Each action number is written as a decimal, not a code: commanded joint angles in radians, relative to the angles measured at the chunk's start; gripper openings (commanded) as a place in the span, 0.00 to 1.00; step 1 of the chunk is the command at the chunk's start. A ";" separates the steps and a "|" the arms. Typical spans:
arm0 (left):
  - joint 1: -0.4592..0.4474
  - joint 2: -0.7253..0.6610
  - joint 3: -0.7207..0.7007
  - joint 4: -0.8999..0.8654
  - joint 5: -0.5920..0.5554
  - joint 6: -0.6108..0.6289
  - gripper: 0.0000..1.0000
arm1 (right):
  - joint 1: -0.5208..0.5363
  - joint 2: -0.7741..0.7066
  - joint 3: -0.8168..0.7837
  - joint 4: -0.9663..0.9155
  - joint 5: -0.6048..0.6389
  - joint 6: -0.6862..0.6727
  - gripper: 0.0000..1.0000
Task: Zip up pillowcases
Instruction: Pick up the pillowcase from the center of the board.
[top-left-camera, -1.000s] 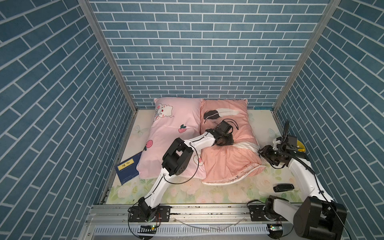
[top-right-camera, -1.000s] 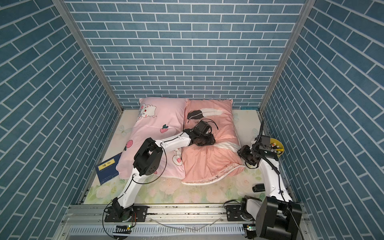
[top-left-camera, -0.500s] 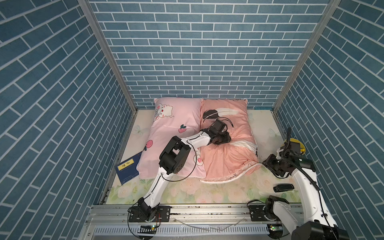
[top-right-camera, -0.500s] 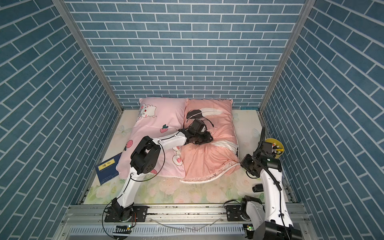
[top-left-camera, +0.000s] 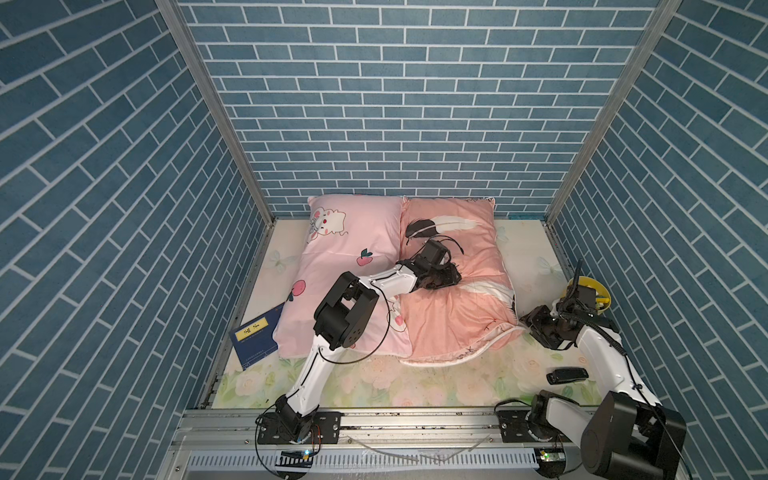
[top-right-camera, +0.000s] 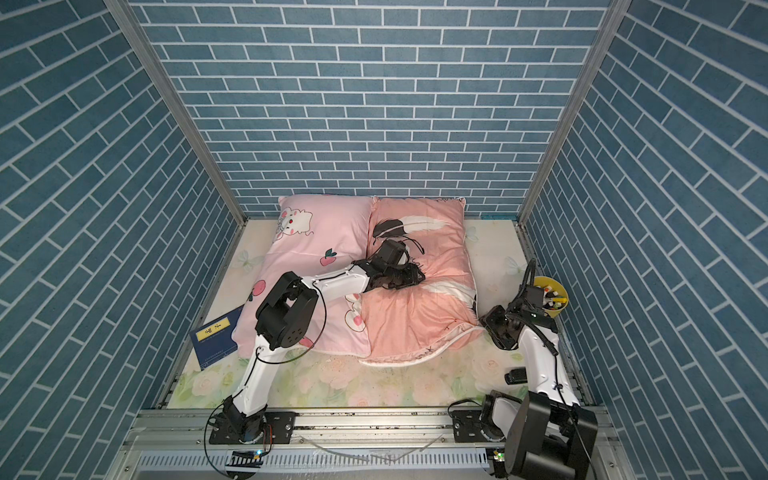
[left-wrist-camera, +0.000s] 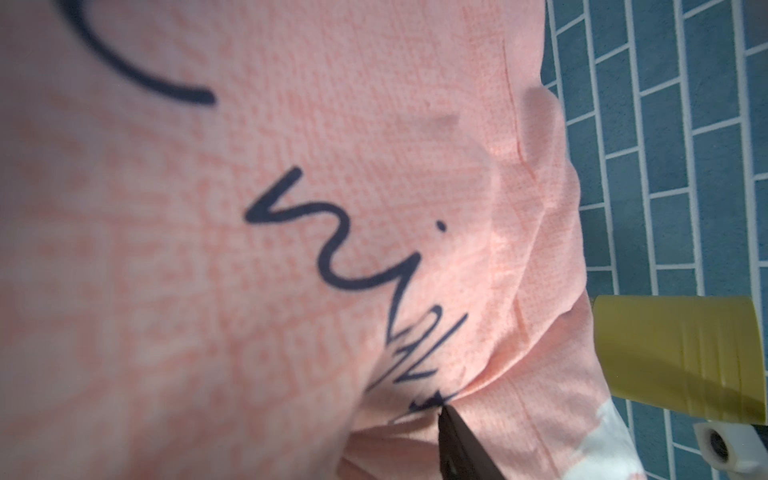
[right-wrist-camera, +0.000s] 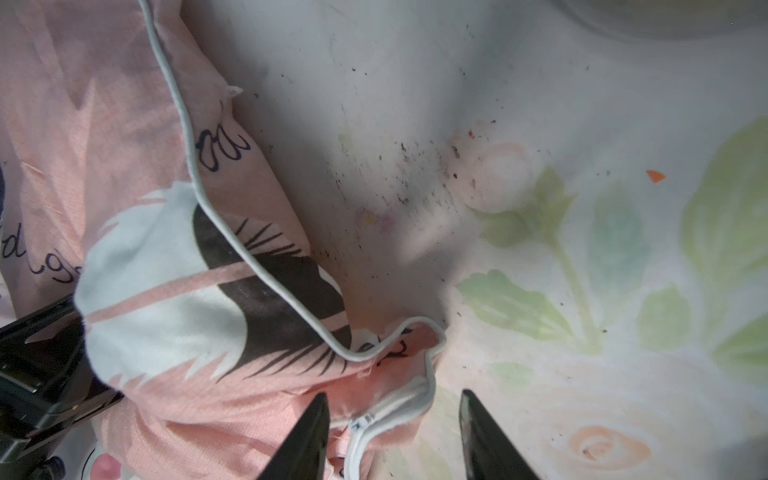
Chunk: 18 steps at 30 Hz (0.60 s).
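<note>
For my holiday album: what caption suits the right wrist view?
Right gripper, open, straddling the feather pillowcase's zipper pull.

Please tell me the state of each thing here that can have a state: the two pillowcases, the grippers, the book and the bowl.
Left gripper: on the feather pillowcase, jaws hidden.
Right gripper: open.
Feather pillowcase: rumpled, pressed down near its middle.
Zipper slider: near the corner, between the open fingers, not pinched.
Bunny pillowcase: lying flat.
Blue book: closed.
Yellow bowl: upright, holding small things.
</note>
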 joint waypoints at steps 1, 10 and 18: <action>0.078 0.031 -0.048 -0.094 -0.147 0.019 0.50 | -0.003 0.018 -0.036 0.060 -0.025 0.052 0.51; 0.078 0.023 -0.064 -0.092 -0.155 0.016 0.50 | -0.003 0.023 -0.101 0.105 -0.050 0.076 0.49; 0.077 0.002 -0.086 -0.081 -0.153 0.013 0.50 | -0.003 0.023 -0.094 0.129 -0.051 0.087 0.32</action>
